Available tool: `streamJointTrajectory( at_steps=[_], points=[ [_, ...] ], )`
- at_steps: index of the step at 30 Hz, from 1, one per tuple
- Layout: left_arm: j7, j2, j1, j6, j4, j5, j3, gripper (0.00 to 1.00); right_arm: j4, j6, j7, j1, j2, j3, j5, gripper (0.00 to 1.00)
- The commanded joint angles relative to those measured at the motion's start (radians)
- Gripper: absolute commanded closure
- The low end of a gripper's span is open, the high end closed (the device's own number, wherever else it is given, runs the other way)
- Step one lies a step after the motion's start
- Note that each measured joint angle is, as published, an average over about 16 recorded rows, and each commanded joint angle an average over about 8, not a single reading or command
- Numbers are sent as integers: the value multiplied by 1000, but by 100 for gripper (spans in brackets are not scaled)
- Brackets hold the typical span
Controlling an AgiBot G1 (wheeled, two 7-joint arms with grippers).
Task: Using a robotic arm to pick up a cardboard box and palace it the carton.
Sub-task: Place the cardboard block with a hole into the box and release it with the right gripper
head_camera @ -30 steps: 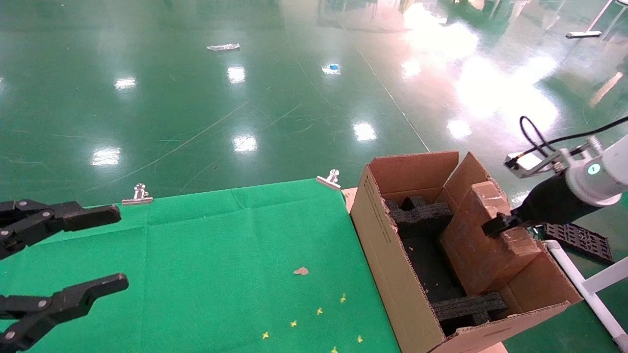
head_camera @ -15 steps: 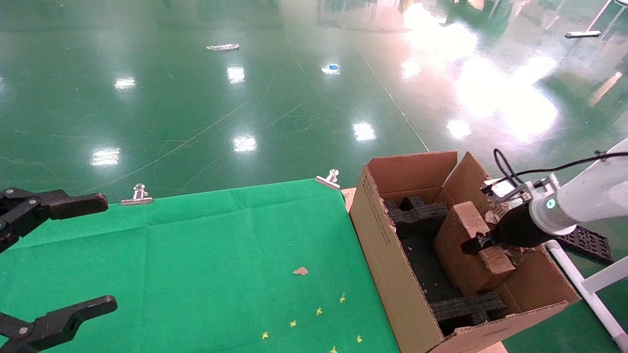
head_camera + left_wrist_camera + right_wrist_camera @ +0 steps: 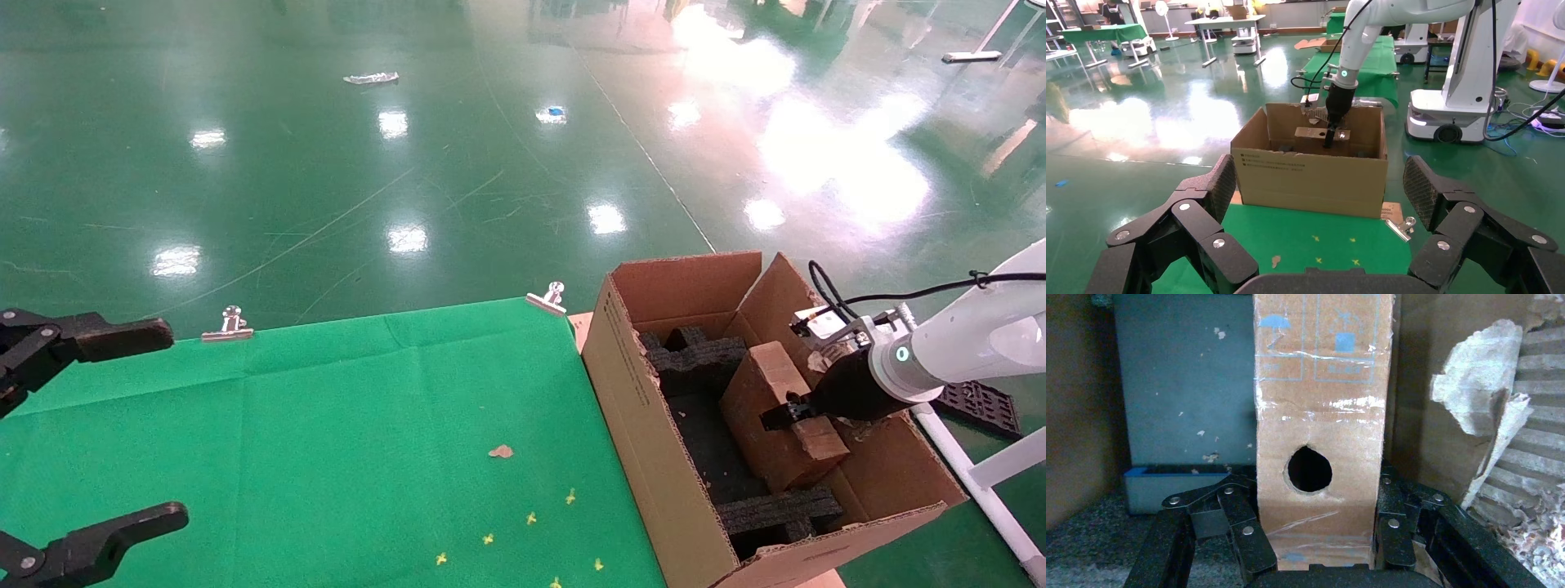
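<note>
Cardboard box (image 3: pixel 772 412), slim and reddish-brown with a worn, taped surface (a small round hole in its narrow edge), stands tilted inside the carton (image 3: pixel 654 425), between the black foam inserts (image 3: pixel 695 355). The right gripper (image 3: pixel 788 408) has its jaws clamped on it. The carton is tan, corrugated, one flap ragged, beside the green cloth worktop (image 3: pixel 343 441). The left gripper (image 3: pixel 90 433), jaws apart, hangs over the worktop's far-from-carton side. Glossy green floor (image 3: pixel 409 163) surrounds.

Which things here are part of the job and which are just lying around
In the job: right gripper, shut on the box; carton with foam inserts.

Lying about: left gripper, open over the green cloth; clips; cardboard scrap; yellow bits.
</note>
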Motion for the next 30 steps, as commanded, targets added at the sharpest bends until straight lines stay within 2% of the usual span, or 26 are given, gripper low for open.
streamJointTrajectory(
  at_steps=[1, 30],
  points=[
    [0, 0, 0, 0, 0, 0, 0, 0, -5, -6, -7, 3, -2, 0, 0, 0],
    [1, -1, 0, -1, 0, -1, 2, 0, -31, -45, -23, 54, -18, -19, -27, 0]
  ],
)
